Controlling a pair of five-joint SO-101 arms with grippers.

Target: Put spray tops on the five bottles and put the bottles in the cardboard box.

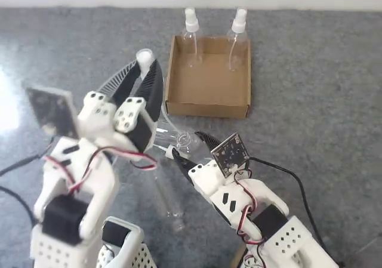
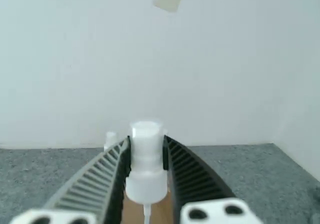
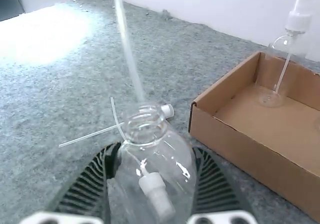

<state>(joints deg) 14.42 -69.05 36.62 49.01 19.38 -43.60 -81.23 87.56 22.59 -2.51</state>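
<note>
While the ribbed black jaws of the left gripper pinch a white plastic spray top, its thin tube reaches the open neck of the round clear bottle clamped in the right gripper. The brown cardboard box is just beside them.

Grey felt-like tabletop, plain white wall, bright patch, possibly sunlight

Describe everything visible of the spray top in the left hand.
The spray top is white plastic, a round cap over a wider collar, with a thin clear tube hanging below. It stands upright, clamped between the left hand's black ridged fingers. The tube's end reaches the mouth of the bottle in the right hand.
</note>
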